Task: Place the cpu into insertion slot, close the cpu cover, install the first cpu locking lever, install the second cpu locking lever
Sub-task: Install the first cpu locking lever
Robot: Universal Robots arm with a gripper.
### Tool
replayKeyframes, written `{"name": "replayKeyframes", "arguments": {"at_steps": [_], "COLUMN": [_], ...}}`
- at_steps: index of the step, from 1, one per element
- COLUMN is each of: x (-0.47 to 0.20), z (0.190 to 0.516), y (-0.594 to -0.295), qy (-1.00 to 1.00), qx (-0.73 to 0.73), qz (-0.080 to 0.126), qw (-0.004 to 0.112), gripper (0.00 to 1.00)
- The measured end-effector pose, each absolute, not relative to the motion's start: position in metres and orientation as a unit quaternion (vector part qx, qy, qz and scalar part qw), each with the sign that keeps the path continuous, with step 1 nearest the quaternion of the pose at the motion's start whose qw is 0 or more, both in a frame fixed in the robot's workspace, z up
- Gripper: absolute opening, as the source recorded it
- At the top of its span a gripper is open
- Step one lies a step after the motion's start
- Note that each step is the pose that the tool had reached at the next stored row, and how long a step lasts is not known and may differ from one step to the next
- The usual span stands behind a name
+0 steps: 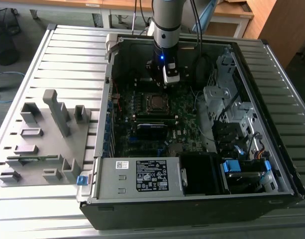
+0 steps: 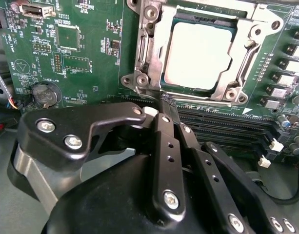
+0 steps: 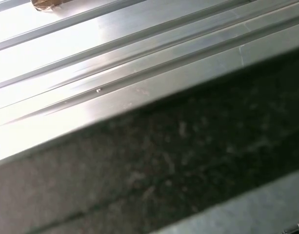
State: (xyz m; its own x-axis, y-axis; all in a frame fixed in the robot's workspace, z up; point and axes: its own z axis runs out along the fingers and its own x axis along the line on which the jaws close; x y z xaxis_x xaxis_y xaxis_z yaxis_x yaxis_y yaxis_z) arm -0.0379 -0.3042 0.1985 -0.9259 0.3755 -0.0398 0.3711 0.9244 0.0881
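Just beside the cpu cover (image 2: 148,53) edge framing the cpu (image 2: 200,53), the pincer (image 2: 166,107) stands closed.

text: none legible | power supply label (image 1: 151,176): too small | motherboard print (image 2: 66,63): unclear

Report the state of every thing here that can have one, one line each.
chip, seated on the board.
cover, down around the chip.
locking levers, cannot tell whether latched.
computer case, open.
claw, low over the board beside the cover.
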Motion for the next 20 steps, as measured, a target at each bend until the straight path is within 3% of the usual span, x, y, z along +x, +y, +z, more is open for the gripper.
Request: {"name": "replayKeyframes", "arguments": {"at_steps": [20], "x": [-0.0379], "z": [0.1978], "y": [-0.2999], "qy": [0.981], "qx": [0.191], "qz": [0.033], "qw": [0.029], "gripper": [0.1]}}
